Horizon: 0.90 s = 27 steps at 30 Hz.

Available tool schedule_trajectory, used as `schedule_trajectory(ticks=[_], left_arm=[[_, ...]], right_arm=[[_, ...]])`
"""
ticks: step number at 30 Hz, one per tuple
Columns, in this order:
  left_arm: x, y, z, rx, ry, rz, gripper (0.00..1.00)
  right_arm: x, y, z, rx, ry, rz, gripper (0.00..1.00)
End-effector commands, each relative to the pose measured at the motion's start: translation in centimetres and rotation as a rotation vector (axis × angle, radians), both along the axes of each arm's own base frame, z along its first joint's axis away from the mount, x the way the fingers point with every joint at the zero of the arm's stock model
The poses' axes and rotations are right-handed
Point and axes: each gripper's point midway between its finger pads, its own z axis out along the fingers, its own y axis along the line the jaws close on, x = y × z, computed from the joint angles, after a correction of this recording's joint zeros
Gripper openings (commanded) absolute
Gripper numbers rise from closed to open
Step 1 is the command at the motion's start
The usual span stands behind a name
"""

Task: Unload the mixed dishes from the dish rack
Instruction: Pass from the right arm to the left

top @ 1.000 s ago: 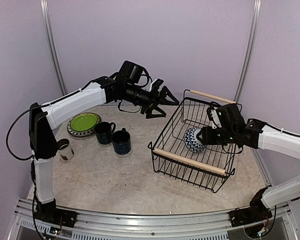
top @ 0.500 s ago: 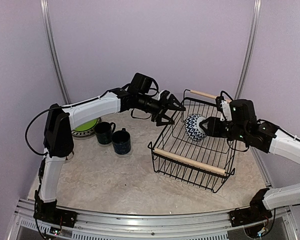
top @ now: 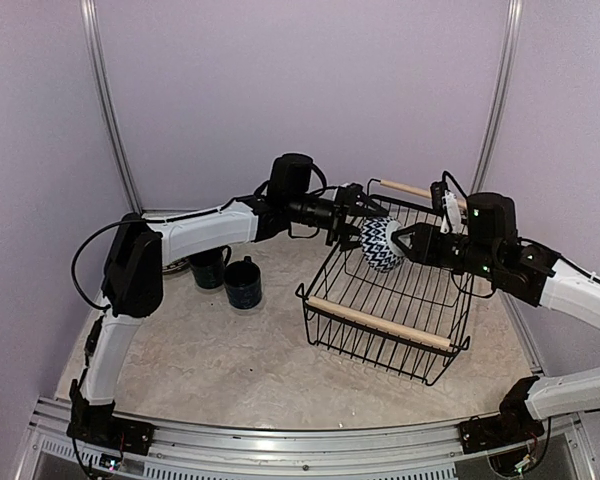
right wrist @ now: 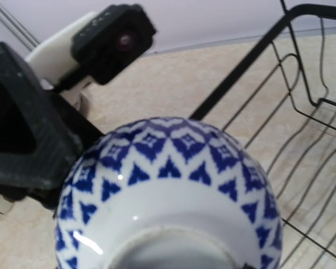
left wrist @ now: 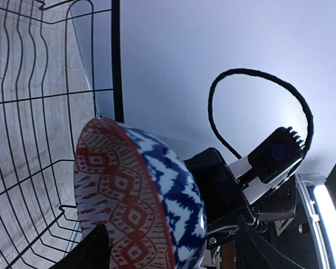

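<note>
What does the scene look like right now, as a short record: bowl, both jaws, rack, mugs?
bowl: blue-white bowl, red pattern inside, in the air above the rack's far left side
right jaws: shut on the bowl
left jaws: open, either side of the bowl's rim
rack: black wire dish rack, wooden handles, on the table
mugs: two dark blue mugs, left of the rack
</note>
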Motion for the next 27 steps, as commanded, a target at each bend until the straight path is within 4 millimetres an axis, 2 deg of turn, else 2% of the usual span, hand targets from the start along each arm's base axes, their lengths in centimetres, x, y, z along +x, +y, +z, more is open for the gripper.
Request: schedule_trajectory(ticks=[1, 5, 9, 15, 20, 24, 25, 27], left_arm=[[-1.6, -0.5, 2.1, -0.15, 0.041, -0.093, 0.66], [-2.2, -0.7, 2.6, -0.169, 0.062, -0.107, 0.57], [-2.5, -0.9, 2.8, -0.193, 0.096, -0.117, 0.38], [-2.3, -1.1, 2.3, -0.193, 0.113, -0.114, 0.19], [-2.3, -1.0, 2.4, -0.19, 0.1, -0.114, 0.0], [-1.9, -0.5, 2.8, -0.176, 0.057, -0.1, 0.0], [-1.7, -0.2, 3.1, -0.176, 0.048, -0.095, 0.0], [-1.4, 0.2, 3.4, -0.176, 0.024, -0.09, 0.0]], right_arm=[[0.4, 0.5, 2.7, 0.09, -0.072, 0.012, 0.0], [0.5, 0.5, 2.4, 0.102, -0.076, 0.007, 0.0], [0.5, 0.8, 2.6, 0.12, -0.092, 0.015, 0.0], [0.5, 0.9, 2.8, 0.131, -0.105, 0.024, 0.0], [0.4, 1.2, 2.9, 0.126, -0.107, 0.044, 0.0], [0.3, 0.6, 2.7, 0.087, -0.102, 0.025, 0.0], [0.2, 0.3, 2.6, 0.073, -0.098, 0.017, 0.05], [-0.2, -0.2, 2.8, 0.046, -0.1, 0.01, 0.22]])
